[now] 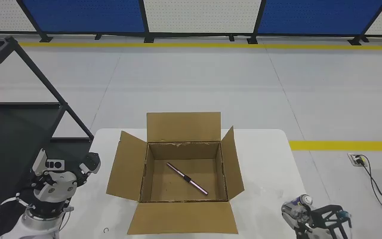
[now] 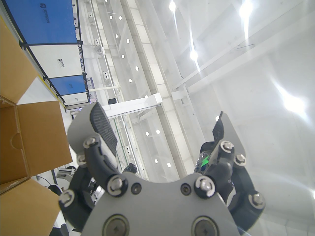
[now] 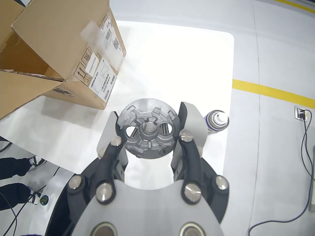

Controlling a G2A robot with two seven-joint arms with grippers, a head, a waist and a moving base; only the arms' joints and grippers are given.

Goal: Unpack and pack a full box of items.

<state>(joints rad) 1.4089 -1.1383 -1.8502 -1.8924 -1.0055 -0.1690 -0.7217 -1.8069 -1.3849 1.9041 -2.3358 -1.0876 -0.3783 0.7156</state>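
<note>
An open cardboard box (image 1: 184, 173) stands in the middle of the white table (image 1: 268, 155), all flaps spread. A thin dark rod (image 1: 187, 178) lies slantwise on its floor. At the table's near right corner, my right gripper (image 3: 150, 114) is shut on a round grey metal gear-like part (image 3: 147, 128), held above the tabletop (image 3: 172, 62). A spray can (image 3: 216, 121) stands upright just beside one of its fingers; the same spray can (image 1: 296, 206) appears from above. My left gripper (image 2: 160, 124) is open and empty off the table's near left corner, aimed up at the ceiling, with the box (image 2: 29, 128) beside it.
A black metal rack (image 1: 24, 119) stands left of the table. The box's side wall (image 3: 98, 74) carries labels and faces the right arm. A wall socket with a cable (image 1: 357, 159) sits on the floor at the right. Bare tabletop lies right of the box.
</note>
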